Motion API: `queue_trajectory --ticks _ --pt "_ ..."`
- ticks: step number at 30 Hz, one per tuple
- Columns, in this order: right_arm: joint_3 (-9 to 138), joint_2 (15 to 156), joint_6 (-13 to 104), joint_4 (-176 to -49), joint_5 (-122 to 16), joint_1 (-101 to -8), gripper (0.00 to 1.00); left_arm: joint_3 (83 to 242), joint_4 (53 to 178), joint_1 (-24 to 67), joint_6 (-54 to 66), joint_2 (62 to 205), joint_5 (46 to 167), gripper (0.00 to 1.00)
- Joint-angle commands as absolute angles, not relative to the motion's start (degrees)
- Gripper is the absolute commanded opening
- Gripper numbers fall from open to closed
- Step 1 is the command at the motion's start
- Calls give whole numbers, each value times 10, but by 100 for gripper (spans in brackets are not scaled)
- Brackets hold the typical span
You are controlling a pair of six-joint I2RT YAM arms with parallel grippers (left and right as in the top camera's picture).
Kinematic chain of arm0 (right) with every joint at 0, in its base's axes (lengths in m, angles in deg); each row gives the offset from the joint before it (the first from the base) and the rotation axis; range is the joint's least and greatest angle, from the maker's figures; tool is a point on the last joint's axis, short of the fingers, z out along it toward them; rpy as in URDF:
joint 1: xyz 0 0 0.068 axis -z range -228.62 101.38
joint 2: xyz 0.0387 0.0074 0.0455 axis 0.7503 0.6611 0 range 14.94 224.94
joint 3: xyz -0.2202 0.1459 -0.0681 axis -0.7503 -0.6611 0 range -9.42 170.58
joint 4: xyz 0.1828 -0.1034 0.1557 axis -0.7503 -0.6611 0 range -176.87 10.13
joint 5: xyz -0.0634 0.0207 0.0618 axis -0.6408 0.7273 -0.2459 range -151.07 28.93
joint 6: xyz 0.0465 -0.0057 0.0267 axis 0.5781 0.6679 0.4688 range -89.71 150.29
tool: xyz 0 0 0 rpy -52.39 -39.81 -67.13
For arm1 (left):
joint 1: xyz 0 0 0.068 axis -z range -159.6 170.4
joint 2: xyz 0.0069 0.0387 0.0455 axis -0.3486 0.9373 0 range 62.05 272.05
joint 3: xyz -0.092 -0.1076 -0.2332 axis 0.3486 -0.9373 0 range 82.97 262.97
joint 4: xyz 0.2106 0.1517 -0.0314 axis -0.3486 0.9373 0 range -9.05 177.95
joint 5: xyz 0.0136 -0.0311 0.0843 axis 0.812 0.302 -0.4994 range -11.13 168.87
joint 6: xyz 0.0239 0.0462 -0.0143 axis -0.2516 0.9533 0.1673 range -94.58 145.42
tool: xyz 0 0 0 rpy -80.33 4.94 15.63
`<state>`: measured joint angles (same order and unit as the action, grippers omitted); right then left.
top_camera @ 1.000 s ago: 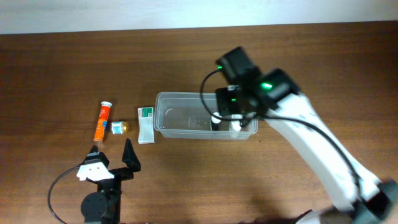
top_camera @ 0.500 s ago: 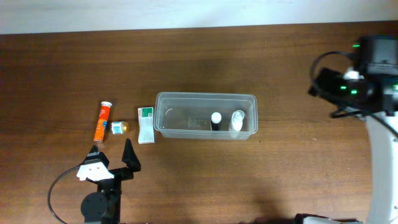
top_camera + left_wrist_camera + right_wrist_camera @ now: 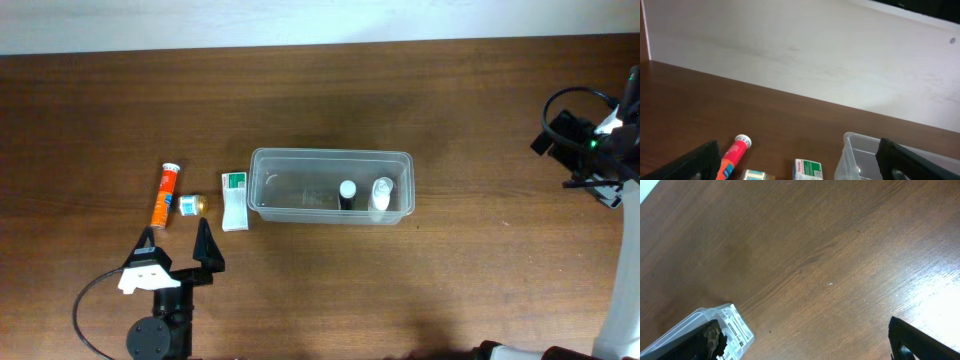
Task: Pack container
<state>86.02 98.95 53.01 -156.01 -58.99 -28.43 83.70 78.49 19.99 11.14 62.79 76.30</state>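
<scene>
The container (image 3: 330, 152) is rendered in clear, translucent plastic against a table (image 3: 400, 90) of dark brown wood grain. Inside it, a black bottle (image 3: 347, 194) capped in white and a whitish clear bottle (image 3: 382, 196) are seen. Left of the container, a white-and-green box (image 3: 235, 200), a small teal-and-white item (image 3: 190, 205) and an orange tube (image 3: 164, 196) are shown.

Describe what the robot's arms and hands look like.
The left hand has two black tapered fingers on a white block, above a round black motor housing with a thin black cable looping out. The right arm ends in a black housing with a green light, a black cable loop and a white link.
</scene>
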Motion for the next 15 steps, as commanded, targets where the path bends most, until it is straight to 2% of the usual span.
queue_trajectory --ticks 1,4,9,15 --pt "863 991 533 -1560 -583 -281 98 843 793 202 118 628 723 100" --pt "863 991 533 -1560 -583 -281 99 887 834 202 118 646 700 100" --pt "863 991 533 -1560 -583 -281 99 1047 990 200 119 757 500 100" --pt "863 991 533 -1560 -583 -281 99 1209 1069 158 123 959 495 100"
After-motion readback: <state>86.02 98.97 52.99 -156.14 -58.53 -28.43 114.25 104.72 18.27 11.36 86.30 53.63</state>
